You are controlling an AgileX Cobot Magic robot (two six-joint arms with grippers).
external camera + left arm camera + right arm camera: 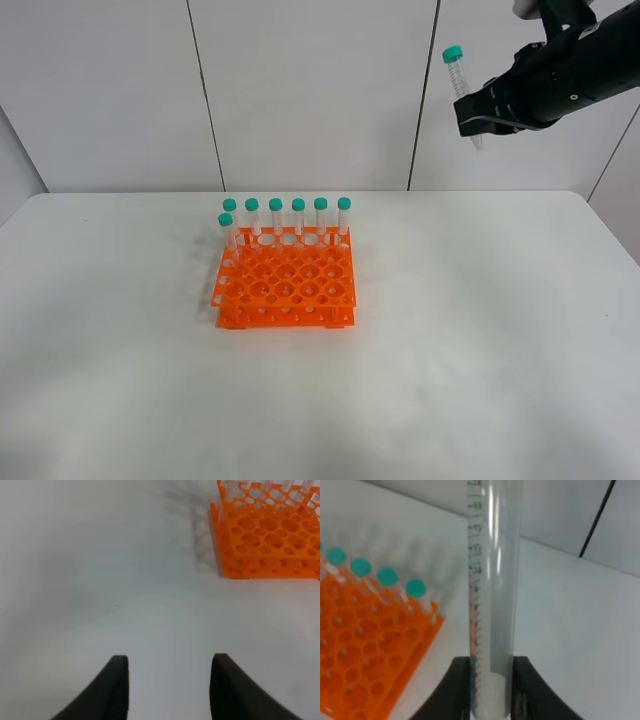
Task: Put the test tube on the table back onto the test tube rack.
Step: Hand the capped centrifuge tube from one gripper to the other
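Exterior high view shows the right gripper (474,112) raised high in the air, above the far right corner of the table (480,360), with the grey wall (300,90) behind it. It is clenched on the tube (458,78) and grips it on the lower half. The green cap (453,54) points up and leans a little toward the left, and the pointed tip hangs below the fingers. So the tube is not on the table and not in the rack (285,285) - it is well apart from both.

The orange rack stands flat on the table, somewhat left of the middle and closer to the far edge than to the near one. Seven more tubes (298,215) stand upright in it: six in a line along the far edge of the rack, and one in the next row at the far left corner. All other holes that I can see are free.

Right wrist view shows the clear tube between the two dark fingers (462,690), touching both, with its printed scale toward the camera. Part of the rack and four green caps are beside it, lower down.

Left wrist view shows the left gripper (170,662) released - its fingers (120,685) stand wide apart with only bare white table between them. One corner of the rack is further ahead, not touching it.
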